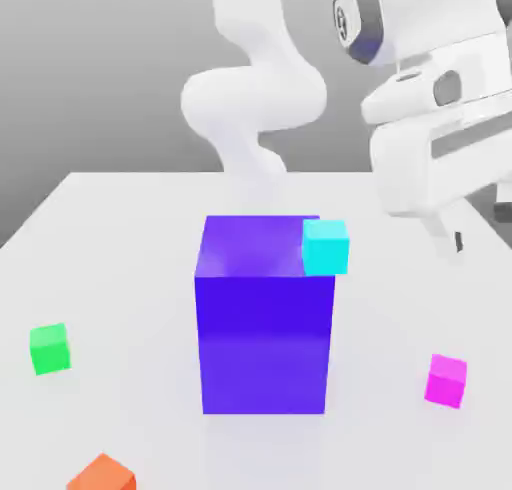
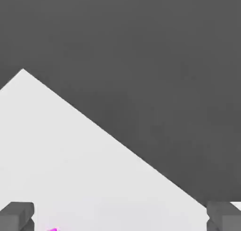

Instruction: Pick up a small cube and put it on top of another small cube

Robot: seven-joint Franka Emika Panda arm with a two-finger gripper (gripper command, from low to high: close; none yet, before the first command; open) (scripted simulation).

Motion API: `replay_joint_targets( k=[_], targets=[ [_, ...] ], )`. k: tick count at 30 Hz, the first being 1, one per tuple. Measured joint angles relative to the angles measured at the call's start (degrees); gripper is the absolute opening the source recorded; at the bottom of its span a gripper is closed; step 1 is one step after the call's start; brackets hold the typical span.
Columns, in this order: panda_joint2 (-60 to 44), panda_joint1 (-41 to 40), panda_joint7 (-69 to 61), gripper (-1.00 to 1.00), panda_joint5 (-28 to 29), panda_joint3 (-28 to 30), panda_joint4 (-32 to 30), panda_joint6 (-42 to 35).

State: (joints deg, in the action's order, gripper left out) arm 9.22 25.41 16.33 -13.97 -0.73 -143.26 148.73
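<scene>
Nearest us in the exterior view lies one orange cube [image 1: 101, 474] at the front edge of the white table [image 1: 120, 228]. Behind it we count one green cube [image 1: 49, 348] toward that view's left and one magenta cube [image 1: 446, 380] toward its right, well apart, with one large purple-blue block [image 1: 264, 318] standing between them. One cyan cube [image 1: 325, 247] appears at the block's upper right corner; we cannot tell whether it touches the block or sits behind it. Farthest back is the single arm, its gripper [image 1: 452, 240] hanging above and behind the magenta cube, clear of it. In the hand view the two fingertips [image 2: 17, 215] stand wide apart with nothing between them, and a sliver of the magenta cube [image 2: 52, 229] shows at the frame's edge.

We judge three risks. A descent begun from here may land off-centre, so that one finger nudges the magenta cube aside. The carry toward the green cube must clear the tall block, or it will strike it. A skewed release may topple the stack.
</scene>
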Motion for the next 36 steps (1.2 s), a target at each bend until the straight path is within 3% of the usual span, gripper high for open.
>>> replay_joint_targets(
  k=[6,12,17,18,25,31,36],
  targets=[
    [-9.95,5.6,-3.0,0.0,3.74,-2.85,-3.61,5.68],
    [-19.38,10.33,-0.5,0.0,14.17,-1.16,-6.53,11.79],
    [-28.83,11.49,0.27,0.0,15.77,-0.07,-5.03,19.28],
    [-30.23,11.49,0.3,-1.0,15.76,-0.07,-4.78,20.37],
    [-30.28,11.45,0.47,-1.0,15.99,-0.09,-4.77,20.36],
    [-20.12,11.02,-0.29,-1.0,15.03,-0.83,-6.67,12.21],
    [-16.5,6.4,-1.62,-1.0,10.62,1.72,-0.43,10.8]
  ],
)
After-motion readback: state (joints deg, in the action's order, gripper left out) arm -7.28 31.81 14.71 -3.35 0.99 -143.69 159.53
